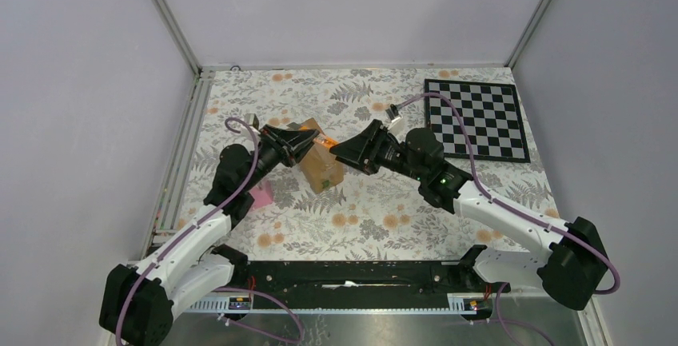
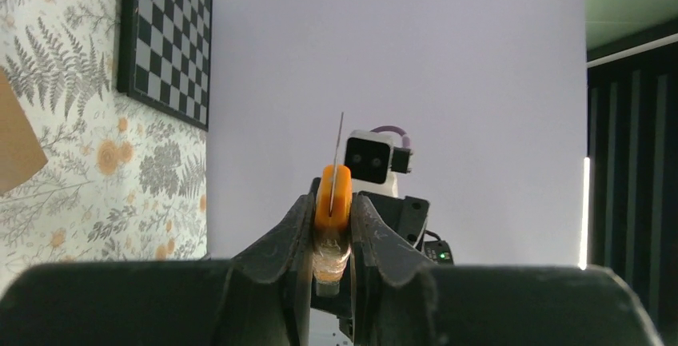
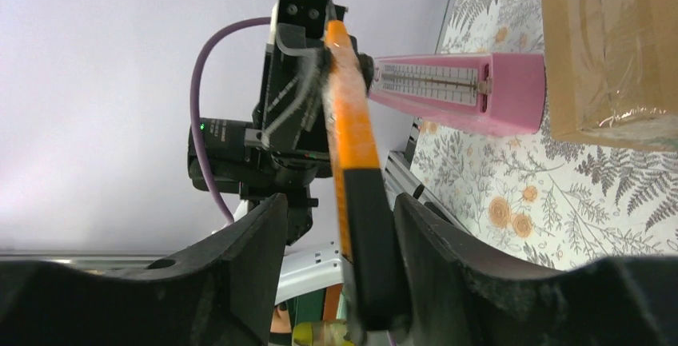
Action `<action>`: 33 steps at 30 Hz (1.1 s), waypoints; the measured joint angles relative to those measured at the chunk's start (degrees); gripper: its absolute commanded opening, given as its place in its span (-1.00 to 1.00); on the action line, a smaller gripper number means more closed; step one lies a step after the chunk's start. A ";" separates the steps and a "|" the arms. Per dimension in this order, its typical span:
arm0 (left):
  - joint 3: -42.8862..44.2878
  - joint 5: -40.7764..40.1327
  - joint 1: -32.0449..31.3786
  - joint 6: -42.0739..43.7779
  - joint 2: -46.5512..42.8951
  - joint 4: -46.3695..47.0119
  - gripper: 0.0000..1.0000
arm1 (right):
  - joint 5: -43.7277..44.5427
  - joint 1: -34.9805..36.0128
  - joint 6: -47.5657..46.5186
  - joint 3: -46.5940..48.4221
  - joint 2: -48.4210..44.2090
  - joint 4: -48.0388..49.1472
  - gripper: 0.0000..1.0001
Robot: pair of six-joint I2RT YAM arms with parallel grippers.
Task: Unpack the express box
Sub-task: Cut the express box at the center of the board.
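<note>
The small brown cardboard express box [image 1: 324, 172] sits near the middle of the floral-patterned table cover [image 1: 384, 210], angled to the table's edges. From the right wrist, clear tape shows across one of its faces. Both arms meet just over its far end.

The left gripper [image 2: 332, 204] is clamped on the orange end of a slim orange-and-black cutter [image 3: 352, 130]. Its two fingers press flat on either side, and a thin blade stands out beyond the orange tip.

The right gripper [image 3: 340, 202] straddles the cutter's black end with its jaws parted. There is clear space between the tool and one finger, while the other finger [image 3: 428, 242] lies just beside it — whether it touches I cannot tell. It is not pinching the cutter.

A pink wedge-shaped block [image 3: 456, 90] with a printed scale on one face lies on the table cover beside the box, on the left arm's side. A black-and-white chequered board [image 1: 478, 120] lies flat at the far right corner, well apart from the box.
</note>
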 measured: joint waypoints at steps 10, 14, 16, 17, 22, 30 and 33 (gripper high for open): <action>0.00 -4.42 -3.50 0.22 1.22 -0.55 -1.00 | 4.66 1.88 0.04 1.03 3.06 0.57 -0.23; 0.00 -5.31 -3.52 0.15 1.22 -0.09 -1.00 | 6.99 2.93 -0.07 1.38 3.21 0.52 -0.62; 0.00 -5.49 -3.50 -0.92 1.27 -0.17 -1.00 | 7.45 3.19 -0.35 1.99 3.19 0.24 -1.00; 0.00 -5.51 -3.50 -1.22 1.27 0.13 -0.80 | 7.78 3.39 -0.15 2.60 3.15 -0.52 -1.00; 1.70 -4.90 -3.28 2.69 1.11 -5.66 0.66 | 11.87 3.89 -5.64 7.30 2.95 -8.72 -1.00; 10.01 -6.40 0.76 14.73 0.76 -33.83 0.53 | 19.32 3.74 -20.04 15.52 2.49 -24.20 -1.00; 16.68 -10.97 1.18 19.56 2.19 -46.10 0.42 | 19.34 3.74 -26.47 21.46 5.73 -29.44 -1.00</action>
